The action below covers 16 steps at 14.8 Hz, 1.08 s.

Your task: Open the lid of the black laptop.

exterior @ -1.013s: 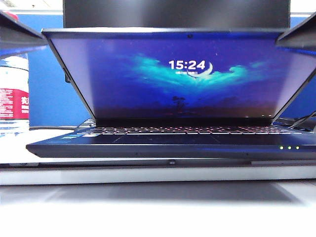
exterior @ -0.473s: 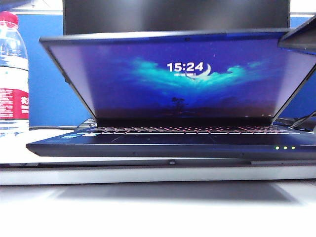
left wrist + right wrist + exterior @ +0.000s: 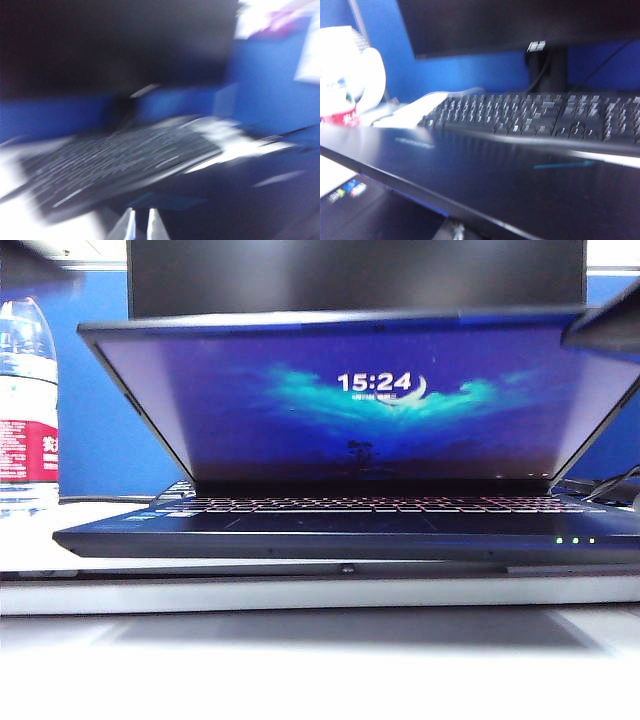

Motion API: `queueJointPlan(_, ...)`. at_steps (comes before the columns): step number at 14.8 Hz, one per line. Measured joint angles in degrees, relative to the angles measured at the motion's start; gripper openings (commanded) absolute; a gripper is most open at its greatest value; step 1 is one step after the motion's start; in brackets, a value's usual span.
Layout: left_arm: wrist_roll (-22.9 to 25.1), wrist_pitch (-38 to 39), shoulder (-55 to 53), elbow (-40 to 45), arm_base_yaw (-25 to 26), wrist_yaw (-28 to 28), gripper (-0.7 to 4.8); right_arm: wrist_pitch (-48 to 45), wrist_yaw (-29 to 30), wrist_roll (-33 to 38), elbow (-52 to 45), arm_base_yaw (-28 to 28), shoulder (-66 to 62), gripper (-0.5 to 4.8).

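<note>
The black laptop (image 3: 340, 540) faces the exterior camera with its keyboard lit. Its lid (image 3: 370, 400) stands partly raised, leaning forward, the screen showing 15:24. My right gripper (image 3: 605, 328) is a dark shape at the lid's upper right corner. In the right wrist view the lid's outside (image 3: 495, 175) fills the foreground, and only one fingertip (image 3: 456, 232) peeks from under its edge. My left gripper (image 3: 141, 226) is off the lid, with its fingers close together and nothing between them. That view is badly blurred.
A black monitor (image 3: 350, 270) on a stand rises behind the laptop, with a separate black keyboard (image 3: 535, 115) in front of it. A water bottle (image 3: 25, 410) with a red label stands at the left. A blue partition closes the back.
My left gripper has lifted off the lid's upper left corner and almost left the exterior view. The lid's top edge and clock sit slightly lower. The right gripper stays at its corner.
</note>
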<state>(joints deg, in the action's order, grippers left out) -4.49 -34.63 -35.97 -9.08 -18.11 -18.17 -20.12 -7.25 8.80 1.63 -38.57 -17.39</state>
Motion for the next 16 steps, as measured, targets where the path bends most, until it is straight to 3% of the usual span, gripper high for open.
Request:
queueJointPlan(2,1.97,4.28,0.0,0.04,0.02,8.68,0.53,0.07,-0.02,-0.04,0.07,0.04,0.0,-0.06)
queueJointPlan(4,2.16,5.77,0.11,0.02,0.04,10.97,0.52,0.07,0.0,-0.04,0.07,0.04,0.0,-0.06)
queueJointPlan(7,2.25,16.57,0.09,0.02,0.02,-2.6,0.52,-0.13,-0.02,-0.04,0.07,0.04,-0.02,-0.06)
queueJointPlan(9,2.29,22.43,0.07,0.07,0.02,-5.86,0.52,-0.13,0.0,-0.04,0.07,0.07,0.0,-0.06)
queueJointPlan(12,-2.73,13.79,-0.39,0.09,0.02,-15.34,0.52,-0.13,0.0,-0.07,0.07,0.07,0.02,-0.06)
queueJointPlan(14,-5.46,8.39,-3.26,0.02,-0.24,-17.07,0.52,-0.15,0.0,-0.04,0.07,0.07,0.09,-0.06)
queueJointPlan(16,-5.66,6.03,-11.93,0.04,-7.02,-15.76,0.53,-0.15,0.0,-0.04,0.07,0.07,0.09,-0.06)
